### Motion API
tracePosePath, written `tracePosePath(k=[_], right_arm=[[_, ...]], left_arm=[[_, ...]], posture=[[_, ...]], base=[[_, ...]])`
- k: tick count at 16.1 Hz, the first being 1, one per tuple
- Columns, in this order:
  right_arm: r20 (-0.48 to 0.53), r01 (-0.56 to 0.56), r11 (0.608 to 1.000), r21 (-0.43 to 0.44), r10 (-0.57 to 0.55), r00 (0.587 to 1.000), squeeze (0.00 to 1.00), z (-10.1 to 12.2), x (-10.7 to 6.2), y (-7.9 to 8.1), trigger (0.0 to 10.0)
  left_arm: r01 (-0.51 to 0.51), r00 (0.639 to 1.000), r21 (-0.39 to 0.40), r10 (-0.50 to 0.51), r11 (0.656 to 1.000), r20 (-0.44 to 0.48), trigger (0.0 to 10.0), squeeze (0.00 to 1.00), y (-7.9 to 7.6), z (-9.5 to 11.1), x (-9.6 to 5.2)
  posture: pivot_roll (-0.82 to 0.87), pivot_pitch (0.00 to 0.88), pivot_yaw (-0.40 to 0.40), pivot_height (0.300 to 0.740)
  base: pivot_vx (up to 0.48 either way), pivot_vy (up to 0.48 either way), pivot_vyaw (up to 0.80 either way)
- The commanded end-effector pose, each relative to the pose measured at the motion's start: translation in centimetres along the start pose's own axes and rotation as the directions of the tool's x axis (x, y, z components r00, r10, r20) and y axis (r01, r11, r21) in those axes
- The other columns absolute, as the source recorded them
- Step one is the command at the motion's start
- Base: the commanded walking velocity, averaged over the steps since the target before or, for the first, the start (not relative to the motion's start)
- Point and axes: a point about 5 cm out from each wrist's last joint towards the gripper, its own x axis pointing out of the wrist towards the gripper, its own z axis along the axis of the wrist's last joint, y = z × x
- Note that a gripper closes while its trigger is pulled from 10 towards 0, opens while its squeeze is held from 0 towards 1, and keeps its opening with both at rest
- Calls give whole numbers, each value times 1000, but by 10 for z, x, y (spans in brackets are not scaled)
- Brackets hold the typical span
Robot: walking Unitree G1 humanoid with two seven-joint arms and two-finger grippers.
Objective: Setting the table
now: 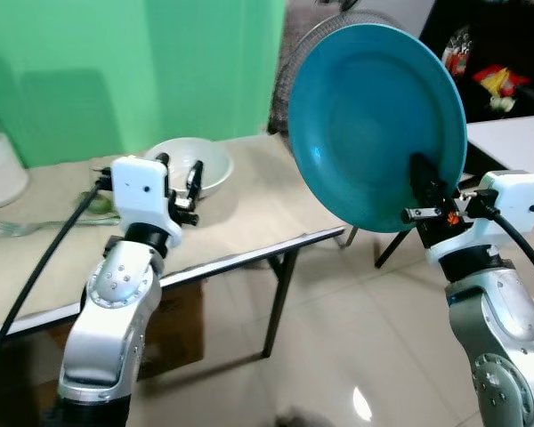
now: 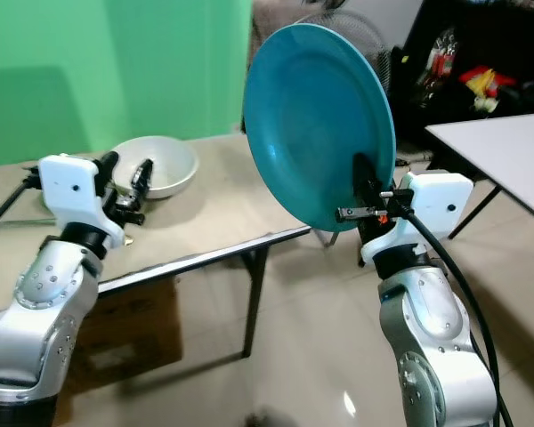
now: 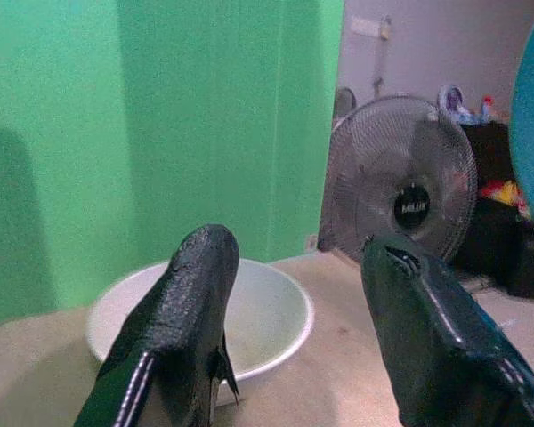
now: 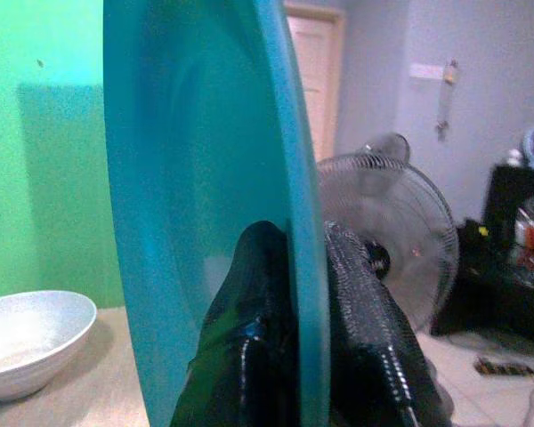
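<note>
Teal and glossy, the plate (image 1: 376,124) stood almost on edge in the air, pinched at its lower rim by the right pincer (image 1: 424,197), whose two black fingers (image 4: 249,338) clamped either side of the thin lip, as the right wrist view made plain. It hung out past the end of the surface (image 1: 249,213), over the tiled floor (image 1: 338,338), so the chief risk, to my judgement, was a slip: the grip took only a small bite of a smooth, broad disc, and any jolt or quick swing of the arm could lever it loose and drop it onto the tiles. A second hazard was the white bowl (image 1: 196,165) resting on the surface; lowering the plate without first tilting it flat might knock its rim against the bowl or against the surface's edge. The left pincer (image 1: 180,182) hovered just before the bowl with its fingers spread wide and nothing between them, close enough that a careless move might nudge the bowl. A fork (image 1: 27,227) lay farther along the surface toward the robot's left. The plate looked clean and unchipped, round, with a shallow well and a faint sheen of reflected light.
</note>
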Motion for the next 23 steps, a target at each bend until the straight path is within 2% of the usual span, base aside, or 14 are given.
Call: tracePosePath(k=[1, 4, 6, 8, 10, 12, 13, 16, 20, 23], right_arm=[[8, 25, 1000, -10, -25, 1000, 0, 2, -3, -6, 10000], [17, 13, 1000, -14, -12, 1000, 0, 6, -2, -4, 10000], [19, 13, 999, -33, -12, 1000, 0, 6, -3, -4, 10000], [13, 17, 999, -39, -17, 1000, 0, 4, -3, -7, 10000], [7, 25, 998, -53, -25, 1000, 0, 3, -2, -8, 10000], [-8, 60, 998, 22, -60, 998, 0, 2, -5, -9, 10000], [-8, 75, 997, 18, -75, 997, 0, 1, -5, -11, 10000], [-25, 72, 997, -25, -73, 997, 0, 0, -3, -11, 10000], [-29, 91, 994, -55, -93, 995, 0, 1, -3, -14, 10000], [-53, 115, 987, -111, -122, 991, 0, -3, -8, -14, 10000]], left_arm=[[27, 999, -13, -28, 1000, -17, 10000, 0, -8, -3, 0], [37, 999, -39, -37, 999, -10, 10000, 0, -12, 1, 2], [-31, 1000, -63, 31, 998, -1, 10000, 0, -9, 0, 2], [-33, 999, -80, 35, 996, 24, 10000, 0, -11, 1, 3], [-15, 1000, -79, 16, 997, 14, 10000, 0, -14, -2, 3], [62, 998, -15, -62, 998, -24, 10000, 0, -23, -5, 1], [78, 997, -18, -78, 997, -24, 10000, 0, -24, -6, 0], [73, 996, -71, -76, 995, -45, 10000, 0, -26, -9, 4], [85, 996, -29, -86, 996, -27, 10000, 0, -29, -10, 4], [106, 994, -53, -108, 993, -23, 10000, 0, -31, -9, 6]], posture=[[29, 0, -95, 740], [21, 0, -84, 740], [22, 0, -93, 740], [20, 0, -97, 740], [17, 0, -94, 740], [11, 0, -94, 740], [14, 0, -97, 740], [-14, 0, -84, 740], [-31, 0, -72, 740], [-42, 0, -60, 740]], base=[[0, 0, -800], [0, 0, -800], [0, 0, -800], [0, 0, -800], [0, 0, -800], [0, 0, -800], [0, 0, -800], [0, 0, -800], [0, 0, -800], [0, 0, -800]])
